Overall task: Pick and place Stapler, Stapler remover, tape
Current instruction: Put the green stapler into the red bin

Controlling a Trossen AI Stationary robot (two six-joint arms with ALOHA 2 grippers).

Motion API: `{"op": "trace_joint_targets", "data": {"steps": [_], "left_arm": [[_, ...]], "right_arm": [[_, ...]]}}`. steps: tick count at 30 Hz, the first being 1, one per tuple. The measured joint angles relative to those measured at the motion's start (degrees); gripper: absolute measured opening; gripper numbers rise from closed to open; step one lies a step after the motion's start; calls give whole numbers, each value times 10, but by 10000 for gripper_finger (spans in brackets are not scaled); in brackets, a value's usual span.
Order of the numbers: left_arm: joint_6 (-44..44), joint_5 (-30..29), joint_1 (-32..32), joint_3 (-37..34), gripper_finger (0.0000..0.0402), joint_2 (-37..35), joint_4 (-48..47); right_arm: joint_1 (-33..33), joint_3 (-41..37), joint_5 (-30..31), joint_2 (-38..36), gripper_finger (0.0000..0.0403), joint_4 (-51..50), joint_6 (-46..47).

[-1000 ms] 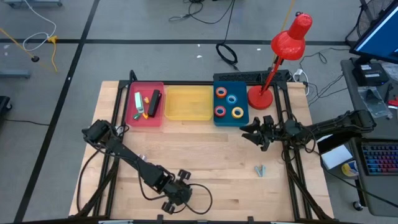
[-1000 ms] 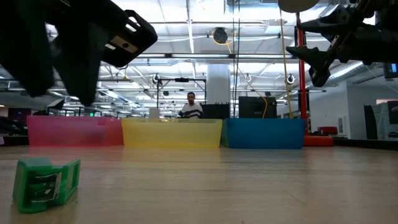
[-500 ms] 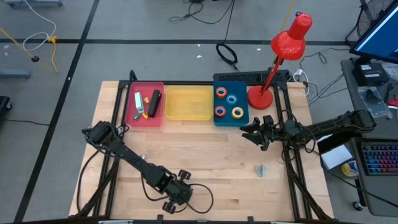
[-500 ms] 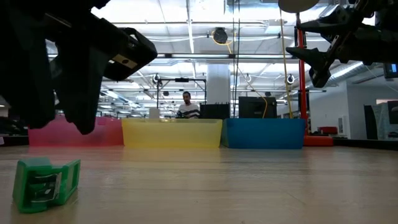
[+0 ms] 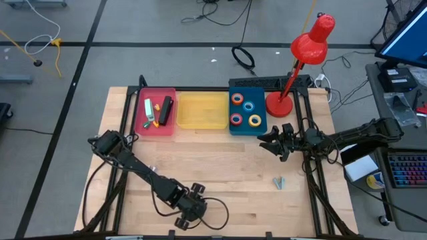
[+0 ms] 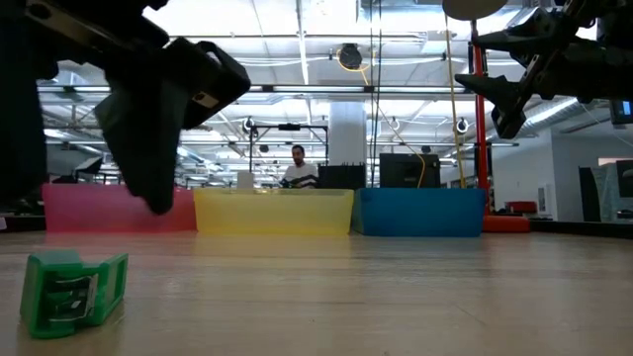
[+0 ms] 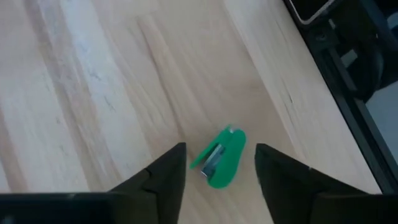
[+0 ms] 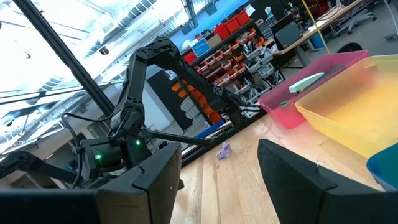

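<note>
Table [image 5: 220,173]: blue bin [image 5: 259,124] at far edge holds tape [image 5: 248,105], four rolls.
Left gripper [image 7: 216,180] near front edge, fingers wide apart, empty, above green stapler remover [image 7: 219,157].
Right gripper [image 5: 269,143] before blue bin, fingers apart, empty.
Risk: remover lies slanted between fingers; closing may push it aside instead of catching it.

Green stapler remover [image 7: 219,158]; pink [image 5: 141,124], yellow [image 5: 202,123], blue bins [image 5: 243,126].

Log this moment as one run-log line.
left gripper: open, above green staple remover | right gripper: open, empty, raised beside blue bin | tape rolls: four in blue bin | yellow bin: empty
</note>
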Motion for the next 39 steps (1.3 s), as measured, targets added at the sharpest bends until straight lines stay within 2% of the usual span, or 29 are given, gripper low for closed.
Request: {"op": "trace_joint_targets", "data": {"steps": [8,17,21,30,33,36,39], "left_arm": [[42,10,0,0,238,27,10],[62,-11,5,1,241,50,20],[62,-13,7,1,208,50,7],[43,10,15,0,64,46,-8],[33,15,27,0,56,40,-35],[26,4,51,0,56,17,-116],[17,-49,81,-2,56,-18,-228]], "right_arm": [[0,0,0,0,205,0,0],[0,0,0,0,205,1,15],[0,0,1,0,205,1,15],[0,0,31,0,205,2,15],[0,0,31,0,205,2,15],[0,0,31,0,205,4,15],[0,0,31,0,205,9,15]]}}
